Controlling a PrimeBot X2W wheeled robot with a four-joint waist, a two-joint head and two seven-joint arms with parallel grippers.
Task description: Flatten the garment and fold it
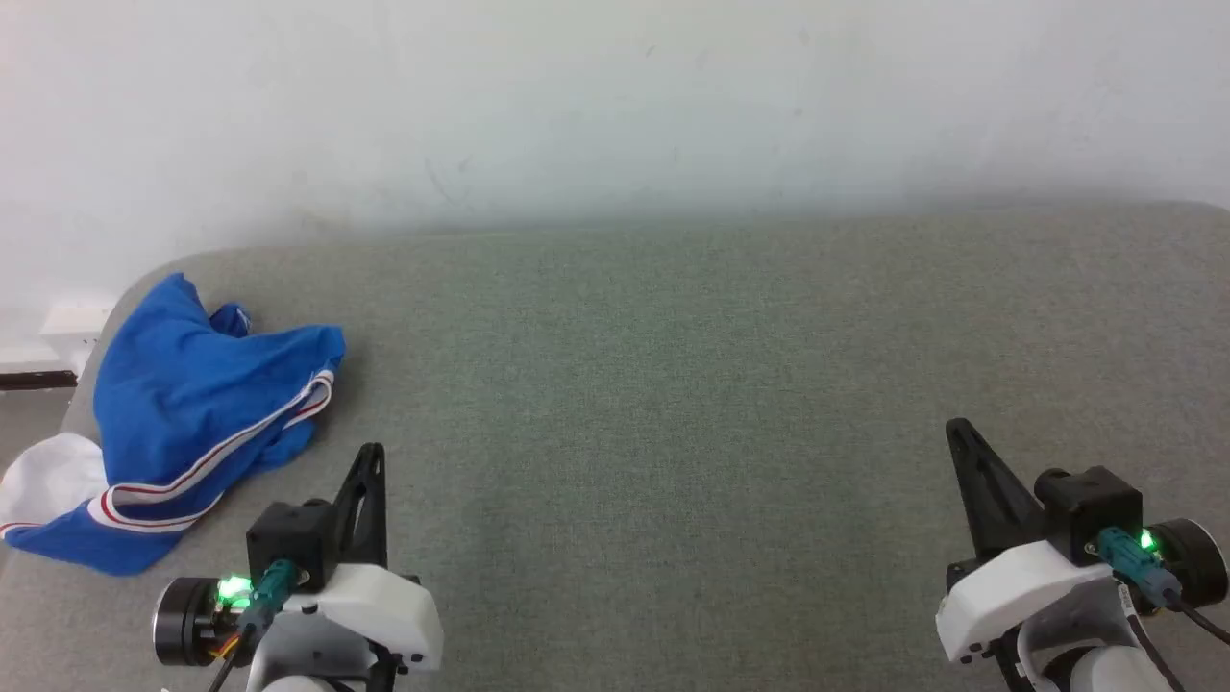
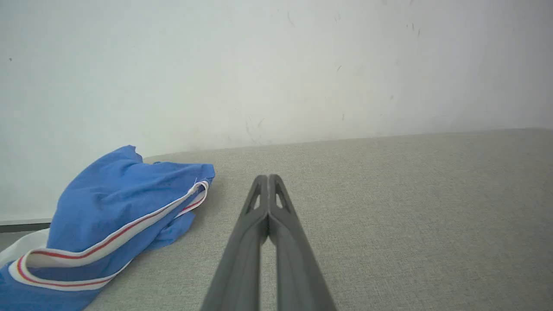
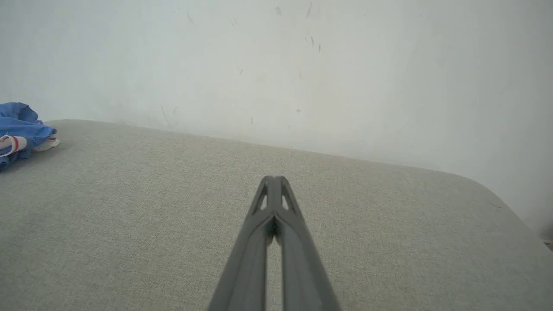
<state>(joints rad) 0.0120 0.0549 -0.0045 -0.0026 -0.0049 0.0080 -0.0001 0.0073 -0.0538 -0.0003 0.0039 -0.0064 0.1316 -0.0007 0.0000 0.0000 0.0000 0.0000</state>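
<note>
Nearest, by the near edge of the surface (image 1: 673,384) toward its left corner: left gripper (image 1: 371,457), jaws pressed together along their length, tips meeting. Holds nothing, touches no cloth. Same in the left wrist view: left gripper (image 2: 268,178) shut to a single point above bare grey weave, garment just off to one side of it.

Toward the near right corner: right gripper (image 1: 958,431), jaws likewise pressed together, nothing pinched. Seen along its own length, right gripper (image 3: 274,179) closed tip to tip over bare fabric, well apart from the garment.

At the left edge, short of the rounded far-left corner: garment (image 1: 192,404), crumpled in a loose blue heap, unflattened. Red-and-white striped trim running across the heap (image 2: 108,203); white portion spilling over the left edge. Small blue corner of it (image 3: 19,125) at the side of the right wrist view.

Behind the far edge: pale wall (image 1: 615,96).
</note>
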